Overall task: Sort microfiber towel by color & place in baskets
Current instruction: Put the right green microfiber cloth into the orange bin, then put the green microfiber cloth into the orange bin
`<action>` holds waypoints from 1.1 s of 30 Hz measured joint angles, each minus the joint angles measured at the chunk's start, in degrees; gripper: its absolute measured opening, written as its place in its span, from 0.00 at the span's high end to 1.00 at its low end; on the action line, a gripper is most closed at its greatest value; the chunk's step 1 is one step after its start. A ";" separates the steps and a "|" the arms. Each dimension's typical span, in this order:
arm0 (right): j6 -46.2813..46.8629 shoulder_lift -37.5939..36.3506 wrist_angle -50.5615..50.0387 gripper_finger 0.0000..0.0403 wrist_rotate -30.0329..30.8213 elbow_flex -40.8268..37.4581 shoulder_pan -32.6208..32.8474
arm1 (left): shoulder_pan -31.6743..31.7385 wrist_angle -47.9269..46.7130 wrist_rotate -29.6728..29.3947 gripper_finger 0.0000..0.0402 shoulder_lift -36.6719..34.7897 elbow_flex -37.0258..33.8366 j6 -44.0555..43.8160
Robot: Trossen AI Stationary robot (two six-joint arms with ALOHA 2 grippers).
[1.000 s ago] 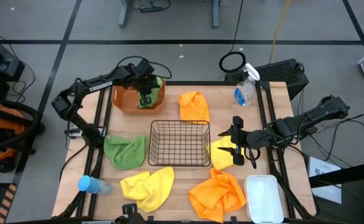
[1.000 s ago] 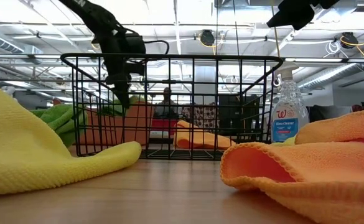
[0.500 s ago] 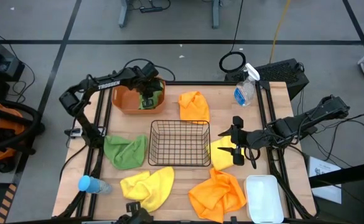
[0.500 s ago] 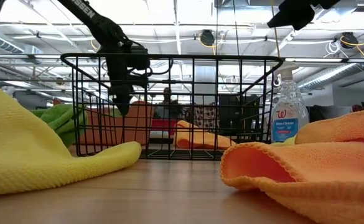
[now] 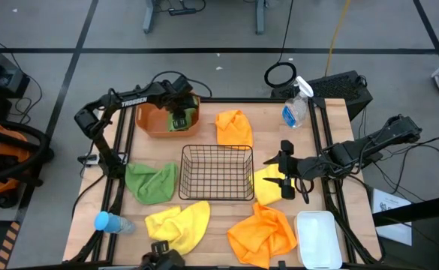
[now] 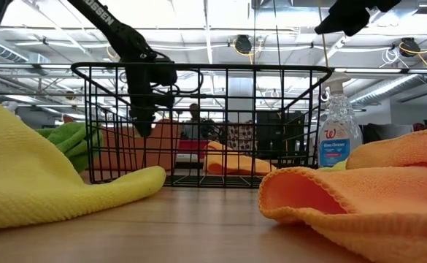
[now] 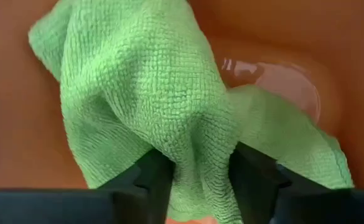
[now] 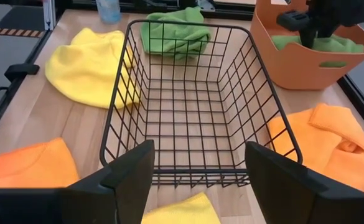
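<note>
Towels lie sorted only in part. Nearest the front edge we see a yellow towel (image 5: 178, 225) and an orange towel (image 5: 263, 234) loose on the wood, with the white bin (image 5: 318, 238) just beside the orange one and nothing in it. Mid-table stands the wire basket (image 5: 217, 172), bare inside; a green towel (image 5: 151, 182) lies at its left side, and a second yellow towel (image 5: 268, 182) at its right.

Our right gripper (image 5: 283, 180) hangs over that yellow towel with fingers apart, holding nothing; it waits.

Farther back, a second orange towel (image 5: 233, 127) sits behind the basket. At the far left, the orange tub (image 5: 148, 122) holds the other green towel (image 7: 169, 118), which drapes down against the tub's floor. Our left gripper (image 5: 178, 118) is down inside the tub; its fingers (image 7: 147, 180) flank a fold of the cloth. We cannot tell whether they pinch it or have let go.

Step in hand, as we judge it: releasing green into the tub. To do it well we would spread the fingers fully, lift straight up so the fuzzy weave does not snag and ride out, and clear the tub's rim before swinging toward the loose green towel.
</note>
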 joint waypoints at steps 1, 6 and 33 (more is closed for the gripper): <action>0.00 0.00 -0.26 0.40 0.00 0.00 0.01 | 0.00 -0.53 -0.19 0.58 -0.23 0.00 -0.39; 0.00 0.00 -0.56 0.40 0.00 0.00 0.01 | -0.17 -4.70 -0.65 0.51 -2.11 0.00 -1.80; 0.61 0.00 -0.58 0.40 0.04 0.00 0.02 | -22.26 -20.33 3.97 0.49 -29.95 0.00 -24.39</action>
